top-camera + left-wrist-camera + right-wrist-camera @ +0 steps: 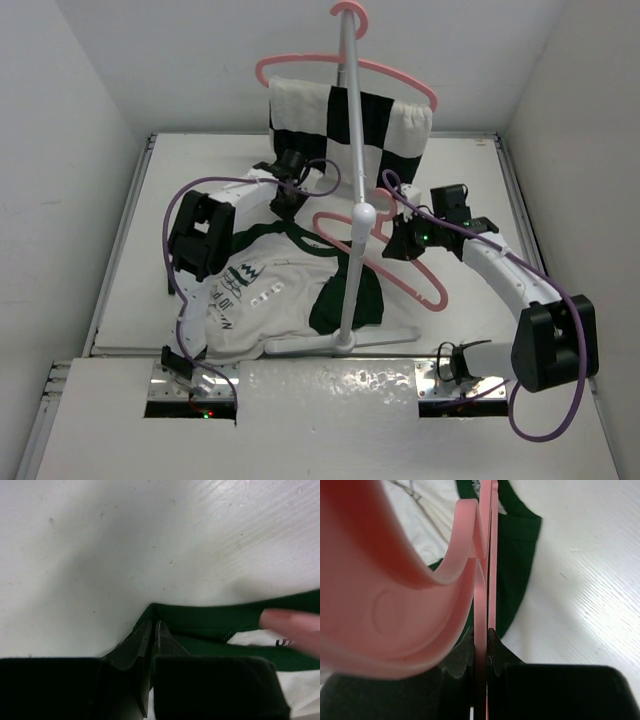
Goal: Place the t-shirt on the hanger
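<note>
Left tool [154, 625] pinches the cream-white, green-collared t-shirt [210, 622] at the neck, probably to open it; right tool [481, 635] clamps the thin pink plastic hanger [395, 610].

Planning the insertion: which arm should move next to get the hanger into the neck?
Right, probably: the right gripper holds the hanger free above the t-shirt, while the left gripper pinches the green collar.

Pink hanger [395, 605], cream-and-green t-shirt [280, 310]
</note>
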